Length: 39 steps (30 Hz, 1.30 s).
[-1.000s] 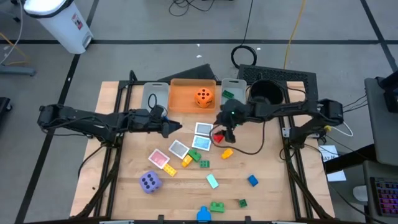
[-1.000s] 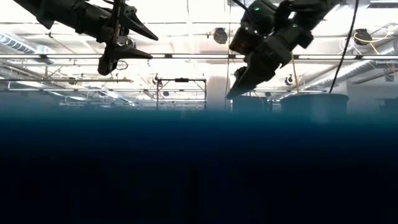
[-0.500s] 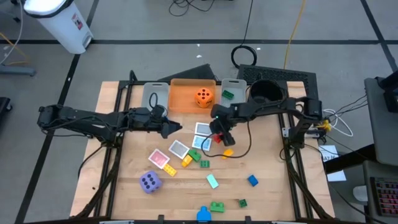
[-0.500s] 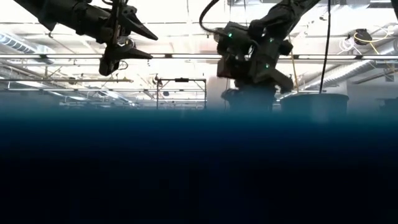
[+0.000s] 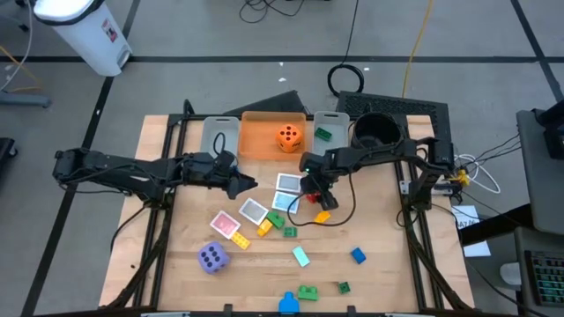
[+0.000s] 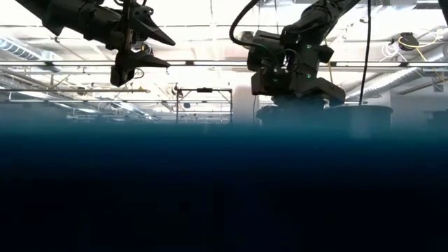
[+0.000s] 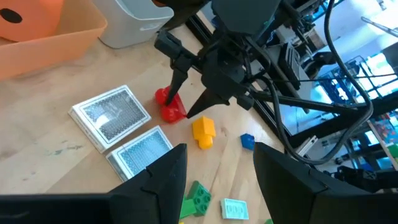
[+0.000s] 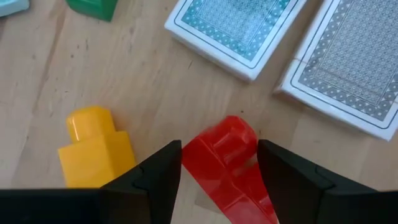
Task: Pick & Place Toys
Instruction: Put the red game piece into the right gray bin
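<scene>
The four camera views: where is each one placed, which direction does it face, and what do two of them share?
High view: overhead, facing down on the table and both arms.
Low view: at table height, facing the room; both arms enter from above.
Left wrist view: past its own fingers toward the right end effector.
Right wrist view: close above the table, its open end effector around the red brick.
Shared: both wrist views show that red brick.

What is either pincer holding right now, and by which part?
Nothing is gripped yet. The right pincer is open, its fingers either side of the red brick on the table. The left pincer is open and empty.
</scene>
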Each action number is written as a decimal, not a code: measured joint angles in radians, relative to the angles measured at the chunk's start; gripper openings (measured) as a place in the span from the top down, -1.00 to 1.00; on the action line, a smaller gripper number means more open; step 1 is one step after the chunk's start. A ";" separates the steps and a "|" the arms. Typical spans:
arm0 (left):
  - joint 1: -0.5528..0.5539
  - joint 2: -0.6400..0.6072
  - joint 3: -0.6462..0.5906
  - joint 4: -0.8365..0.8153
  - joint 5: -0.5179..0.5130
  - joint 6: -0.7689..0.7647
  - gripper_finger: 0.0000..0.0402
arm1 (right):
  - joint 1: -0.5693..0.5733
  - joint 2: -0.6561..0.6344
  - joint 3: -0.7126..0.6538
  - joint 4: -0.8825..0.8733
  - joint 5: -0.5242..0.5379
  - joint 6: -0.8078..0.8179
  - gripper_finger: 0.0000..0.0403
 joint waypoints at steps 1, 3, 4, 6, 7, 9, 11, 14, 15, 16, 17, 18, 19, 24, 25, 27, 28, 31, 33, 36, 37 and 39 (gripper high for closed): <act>0.000 0.000 0.000 0.000 0.002 0.002 0.06 | 0.000 0.000 0.000 -0.005 0.001 0.000 0.01; 0.000 0.000 0.000 0.000 0.003 0.008 0.06 | 0.000 0.000 0.000 -0.010 0.003 0.000 0.00; 0.000 0.000 0.000 0.000 0.003 0.010 0.06 | 0.000 0.000 0.000 -0.015 0.004 0.000 0.00; 0.000 0.000 0.000 0.000 0.004 0.010 0.06 | 0.000 0.000 0.000 -0.033 0.004 0.000 0.01; 0.000 0.000 0.000 -0.001 0.004 0.010 0.06 | 0.000 0.000 0.000 -0.045 0.004 0.000 0.01; 0.000 0.000 0.000 -0.001 0.004 0.010 0.06 | 0.002 0.000 0.000 -0.066 0.020 0.002 0.01; 0.000 0.000 0.000 -0.001 0.005 0.010 0.06 | 0.005 -0.002 0.001 -0.083 0.063 0.009 0.01; 0.000 0.000 0.000 -0.002 0.006 0.010 0.06 | 0.006 -0.010 0.001 -0.103 0.079 0.031 0.01; 0.000 0.000 0.000 -0.006 0.006 0.010 0.06 | 0.005 -0.013 0.000 -0.110 0.084 0.043 0.00; 0.000 0.000 0.000 -0.013 0.007 0.010 0.06 | 0.003 -0.013 0.000 -0.111 0.087 0.061 0.00; 0.000 0.000 0.000 -0.020 0.007 0.010 0.06 | 0.002 -0.013 0.000 -0.108 0.086 0.078 0.01; 0.000 0.000 0.000 -0.027 0.007 0.010 0.06 | 0.000 -0.014 0.000 -0.106 0.084 0.090 0.01; 0.000 0.000 0.000 -0.033 0.007 0.010 0.06 | -0.003 -0.022 -0.001 -0.107 0.086 0.097 0.02; 0.000 0.000 0.000 -0.040 0.007 0.010 0.06 | -0.005 -0.056 -0.005 -0.093 0.135 0.096 0.02; 0.000 0.000 0.000 -0.040 0.006 0.010 0.06 | -0.005 -0.067 -0.005 -0.085 0.154 0.094 0.02; 0.000 0.000 0.000 -0.041 0.004 0.010 0.06 | -0.005 -0.094 -0.005 -0.067 0.172 0.085 0.03; 0.000 0.000 0.000 -0.042 0.003 0.010 0.06 | -0.006 -0.107 -0.005 -0.058 0.178 0.078 0.03; 0.000 0.000 0.000 -0.043 0.003 0.010 0.06 | -0.011 -0.146 -0.005 -0.019 0.177 0.071 0.03; 0.000 0.000 0.000 -0.043 0.003 0.010 0.06 | -0.018 -0.173 -0.004 -0.004 0.164 0.050 0.03; 0.000 0.000 0.000 -0.043 0.003 0.006 0.06 | -0.018 -0.196 -0.004 -0.034 0.163 -0.042 0.03; 0.000 0.000 0.000 -0.044 0.003 0.005 0.06 | -0.018 -0.197 -0.003 -0.047 0.163 -0.073 0.03; 0.000 0.000 0.000 -0.044 0.003 0.003 0.06 | -0.018 -0.197 -0.003 -0.086 0.161 -0.125 0.03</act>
